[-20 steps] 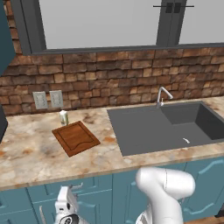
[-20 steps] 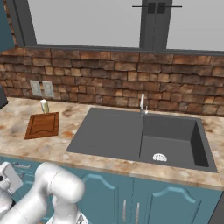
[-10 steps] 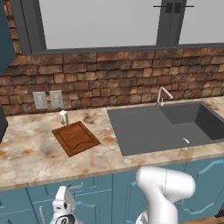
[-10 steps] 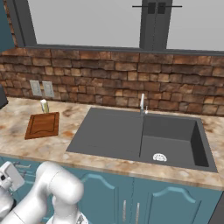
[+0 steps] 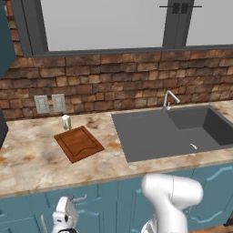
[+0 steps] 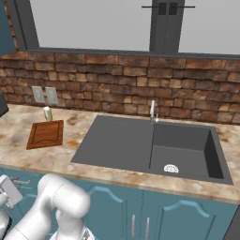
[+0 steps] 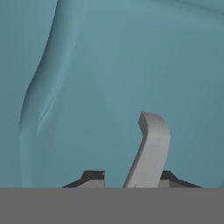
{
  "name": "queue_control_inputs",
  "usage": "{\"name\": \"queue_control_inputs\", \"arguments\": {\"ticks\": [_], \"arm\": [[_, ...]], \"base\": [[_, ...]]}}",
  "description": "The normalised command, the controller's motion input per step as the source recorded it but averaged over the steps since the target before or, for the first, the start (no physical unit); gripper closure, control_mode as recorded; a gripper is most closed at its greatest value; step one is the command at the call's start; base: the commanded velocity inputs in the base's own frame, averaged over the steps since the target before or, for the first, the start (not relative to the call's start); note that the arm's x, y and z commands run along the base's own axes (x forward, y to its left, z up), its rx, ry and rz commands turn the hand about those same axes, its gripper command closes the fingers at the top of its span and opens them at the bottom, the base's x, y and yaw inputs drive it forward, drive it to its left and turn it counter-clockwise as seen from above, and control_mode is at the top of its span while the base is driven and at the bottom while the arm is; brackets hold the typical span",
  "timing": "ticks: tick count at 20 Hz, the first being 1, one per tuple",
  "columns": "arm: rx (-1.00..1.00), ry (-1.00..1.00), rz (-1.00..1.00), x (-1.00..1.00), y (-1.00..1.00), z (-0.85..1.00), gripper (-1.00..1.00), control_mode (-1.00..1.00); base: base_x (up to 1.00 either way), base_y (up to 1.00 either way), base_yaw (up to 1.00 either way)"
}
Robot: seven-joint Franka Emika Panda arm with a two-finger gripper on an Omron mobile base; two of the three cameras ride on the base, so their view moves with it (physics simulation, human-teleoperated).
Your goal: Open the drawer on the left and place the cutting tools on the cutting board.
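Drawer front sits below the near edge of the counter, at the left, and in the hand view its teal panel is right in front of the gripper. Its silver bar handle stands between the two dark finger tips, which sit close on either side of it. Whether the pads are pressing the bar or just flanking it, you cannot tell from these pictures; treat the grip as unconfirmed.

Risks, as judged from here:
- If you pull before the fingers are firmly on the bar, they may slide off it and the drawer stays shut.
- The bar sits nearer the right tip than the left, so an off-centre hold could twist or slip under load.
- A pull that is not square to the front could bind the drawer on its runners.
- The arm's white body is folded low against the cabinets; a long pull may crowd it.

Further out, the cutting board lies flat on the counter, left of the sink, with a small carton just beyond its far corner. Its top looks bare, ready to take the tools.

Not verifiable: the drawer is closed, so the cutting tools are hidden and their lie inside is unknown. In the left base view only the hand's upper part is seen at the bottom edge, the fingers cut off. The handle's lower end is also cut off in the hand view.
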Motion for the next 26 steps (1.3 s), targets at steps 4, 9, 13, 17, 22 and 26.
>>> {"name": "queue_control_inputs", "arguments": {"ticks": [4,9,13,17,22,26], "arm": [[0.00,-0.06,0.02,-0.82,-0.11,-0.01,1.00,-1.00],[0.00,-0.19,0.06,-1.00,-0.28,-0.03,1.00,-1.00],[0.00,-0.18,0.05,-1.00,-0.31,-0.06,1.00,-1.00],[0.00,-0.12,0.03,-1.00,-0.26,-0.01,1.00,-1.00],[0.00,-0.06,0.02,-1.00,-0.23,0.00,1.00,-1.00],[0.00,-0.02,0.01,-1.00,-0.22,0.00,-1.00,-1.00]], "base": [[0.00,0.00,0.00],[0.00,0.00,0.00],[0.00,0.00,0.00],[0.00,0.00,0.00],[0.00,0.00,0.00],[0.00,0.00,0.00]]}}
